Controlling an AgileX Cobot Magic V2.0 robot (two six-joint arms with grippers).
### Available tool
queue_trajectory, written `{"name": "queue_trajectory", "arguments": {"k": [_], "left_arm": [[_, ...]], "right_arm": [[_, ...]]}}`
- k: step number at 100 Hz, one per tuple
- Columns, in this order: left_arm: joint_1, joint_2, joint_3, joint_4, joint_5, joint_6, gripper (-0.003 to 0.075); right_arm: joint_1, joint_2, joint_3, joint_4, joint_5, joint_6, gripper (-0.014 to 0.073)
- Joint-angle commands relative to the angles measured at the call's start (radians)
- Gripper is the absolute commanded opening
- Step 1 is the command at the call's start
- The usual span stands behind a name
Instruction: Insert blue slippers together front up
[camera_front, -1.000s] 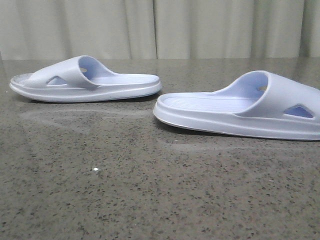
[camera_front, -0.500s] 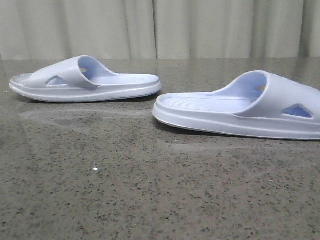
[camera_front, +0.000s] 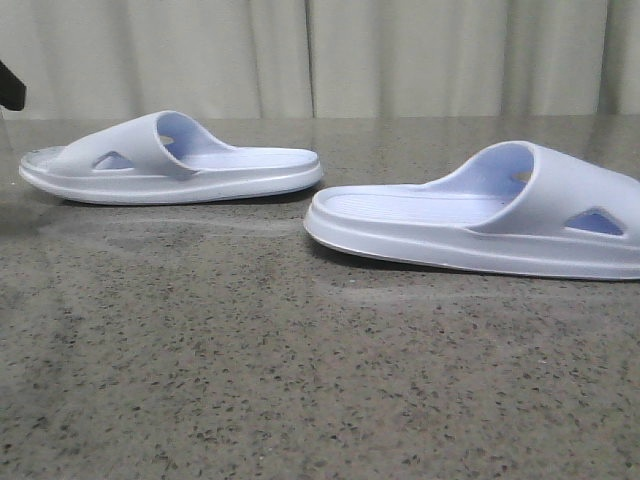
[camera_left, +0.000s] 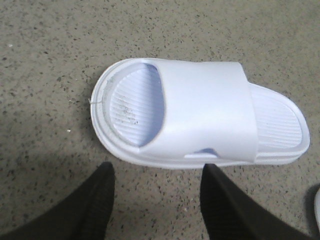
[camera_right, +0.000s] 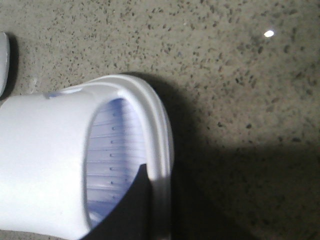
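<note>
While the dark speckled stone tabletop (camera_front: 300, 380) fills the front view with a pale curtain (camera_front: 400, 55) hanging behind it, the two blue slippers rest sole-down on it, well apart. The right slipper (camera_front: 480, 215) lies nearer the camera on the right side, its wide strap toward the right edge and its ribbed footbed open toward the middle of the table. The left slipper (camera_front: 170, 162) lies farther back on the left, its strap toward the left and a triangular cut-out showing in the strap's side. Seen from the left wrist, that slipper (camera_left: 200, 120) lies flat just beyond the left gripper (camera_left: 157, 192), whose two dark fingers (camera_left: 97, 195) stand spread apart above the table, touching nothing. Seen from the right wrist, the other slipper (camera_right: 65, 155) sits close under the camera, and one dark finger (camera_right: 127, 210) of the right gripper reaches into its opening beside the rim; whether that pincer is apart or together cannot be told. A dark bit of arm (camera_front: 10, 88) shows at the front view's left edge.
</note>
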Motion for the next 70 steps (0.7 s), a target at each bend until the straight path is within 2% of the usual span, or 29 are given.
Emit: {"name": "queue_trajectory", "arguments": {"k": [1,18,30,44,70], "left_arm": [[-0.003,0.020,-0.058,-0.097,0.008,0.043,0.0342],[0.027,0.089,-0.085,-0.179,0.026,0.077,0.0342],[0.109,0.095,-0.085,-0.216,0.044,0.106,0.0342],[0.181,0.127,-0.086,-0.378,0.166,0.244,0.0342],[0.187,0.233,-0.086,-0.478,0.256,0.327,0.0342]], "right_arm": [[-0.007,-0.016,-0.026,0.032,0.003,-0.020,-0.0107],[-0.007,-0.016,-0.026,0.032,-0.001,-0.020,-0.0107],[-0.007,-0.016,-0.026,0.032,-0.002,-0.020,-0.0107],[-0.007,-0.016,-0.026,0.032,-0.009,-0.020,-0.0107],[-0.007,-0.016,-0.026,0.032,-0.017,-0.020,-0.0107]]}}
